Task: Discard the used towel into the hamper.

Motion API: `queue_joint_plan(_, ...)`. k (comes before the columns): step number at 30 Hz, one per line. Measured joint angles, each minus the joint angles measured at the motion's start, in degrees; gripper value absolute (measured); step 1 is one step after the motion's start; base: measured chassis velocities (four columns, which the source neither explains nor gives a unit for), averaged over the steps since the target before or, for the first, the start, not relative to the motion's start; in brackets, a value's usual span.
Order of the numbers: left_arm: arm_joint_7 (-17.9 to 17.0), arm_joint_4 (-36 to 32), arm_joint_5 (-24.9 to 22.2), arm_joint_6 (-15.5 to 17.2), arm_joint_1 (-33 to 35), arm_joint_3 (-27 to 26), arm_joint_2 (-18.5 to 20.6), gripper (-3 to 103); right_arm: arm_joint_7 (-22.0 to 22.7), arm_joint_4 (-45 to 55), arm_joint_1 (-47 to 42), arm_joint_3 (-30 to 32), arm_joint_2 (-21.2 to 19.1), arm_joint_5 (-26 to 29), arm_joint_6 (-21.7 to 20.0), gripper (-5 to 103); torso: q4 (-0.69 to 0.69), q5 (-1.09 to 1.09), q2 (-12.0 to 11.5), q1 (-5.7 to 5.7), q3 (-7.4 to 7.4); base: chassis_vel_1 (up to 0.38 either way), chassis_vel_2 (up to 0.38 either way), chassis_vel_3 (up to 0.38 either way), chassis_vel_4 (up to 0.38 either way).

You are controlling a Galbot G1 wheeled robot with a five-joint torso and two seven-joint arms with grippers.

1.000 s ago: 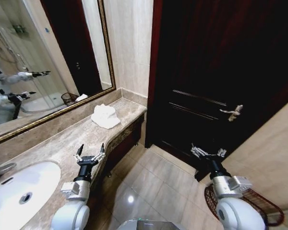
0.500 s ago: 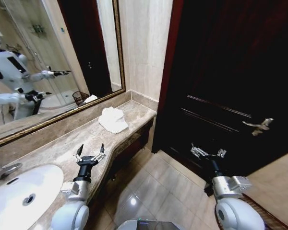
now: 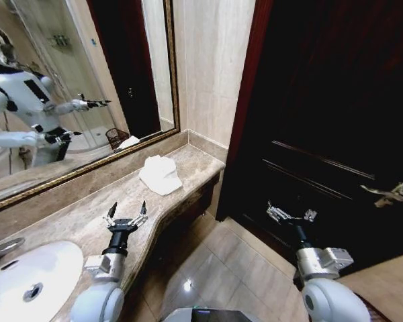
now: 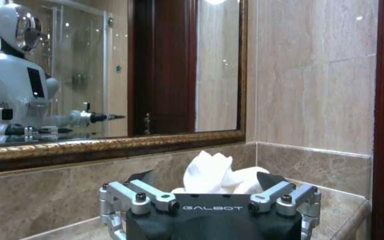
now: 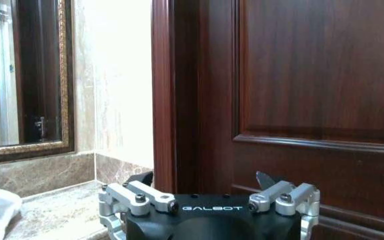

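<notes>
Here, a crumpled white towel [image 3: 160,174] is seen on the marble counter [image 3: 87,218] below the mirror [image 3: 74,87], well ahead of the left gripper [image 3: 127,215], whose fingers are spread empty. The right gripper [image 3: 292,215], also spread, is held over the floor beside the dark door [image 3: 336,121].

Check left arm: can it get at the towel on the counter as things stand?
Probably yes. The left claw is open, hovering over the counter, aimed at the white towel lying farther along the bare marble. Nothing sits between them; it would need to extend forward.
</notes>
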Motion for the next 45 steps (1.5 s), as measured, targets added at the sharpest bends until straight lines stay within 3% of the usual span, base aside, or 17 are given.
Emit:
queue_joint_plan(18,-1.18,-0.22,0.45,-0.21,-0.41,0.11,0.28,100,-1.69,0.14,-0.06,-0.06,-0.57,-0.16,-1.71,100,0.01,-0.01,0.00,0.00,0.00,-0.085,0.096,0.089,-0.085)
queue_joint_plan(22,-1.72,-0.27,0.48,1.11,-1.49,0.48,0.72,100,-1.63,0.18,0.02,0.12,-1.10,0.02,-1.94,100,0.00,-0.01,-0.01,0.02,0.01,-0.058,0.013,0.042,-0.009)
queue_joint_plan(25,-2.73,-0.34,0.07,3.67,-3.04,0.89,1.67,100,-0.71,0.14,0.55,0.37,-1.94,1.06,-2.07,100,-0.01,-0.01,0.00,0.01,0.00,-0.019,0.003,-0.004,-0.006)
queue_joint_plan(30,-10.95,-3.50,-3.55,16.79,-7.46,2.32,7.35,100,-0.48,-1.48,0.39,0.45,-1.74,1.32,-1.01,100,-0.01,-0.01,0.00,-0.01,0.00,0.000,0.000,0.000,0.000)
queue_joint_plan(34,-11.53,-4.88,-5.00,17.99,-7.90,2.42,7.89,100,-0.66,-2.34,-0.04,0.14,-1.54,1.03,0.30,100,-0.01,-0.01,0.00,-0.01,0.00,0.000,0.000,0.000,0.000)
queue_joint_plan(38,-12.68,-4.26,-9.29,19.07,-9.79,2.22,9.99,100,-0.63,-2.95,0.39,0.12,-1.91,0.75,0.43,100,0.00,-0.01,0.00,-0.01,0.00,0.000,0.000,0.000,0.000)
queue_joint_plan(41,-16.15,-3.43,-15.53,24.43,-13.60,2.87,13.64,100,-0.55,-3.62,0.46,0.13,-1.73,-0.12,0.54,100,0.02,-0.01,0.00,0.00,0.00,0.000,0.000,0.000,0.000)
queue_joint_plan(42,-16.15,-3.43,-15.53,24.43,-13.60,2.87,13.64,100,-0.55,-3.62,0.46,0.13,-1.73,-0.12,0.54,100,0.02,-0.01,0.00,0.00,0.00,0.000,0.000,0.000,0.000)
queue_joint_plan(44,-19.64,-1.61,-21.52,30.90,-19.41,4.72,17.28,100,-0.55,-4.44,-0.02,-0.16,-1.05,-1.46,1.04,100,-0.01,-0.01,0.00,-0.01,0.00,0.000,0.000,0.000,0.000)
queue_joint_plan(45,-19.64,-1.61,-21.52,30.90,-19.41,4.72,17.28,100,-0.55,-4.44,-0.02,-0.16,-1.05,-1.46,1.04,100,-0.01,-0.01,0.00,-0.01,0.00,0.000,0.000,0.000,0.000)
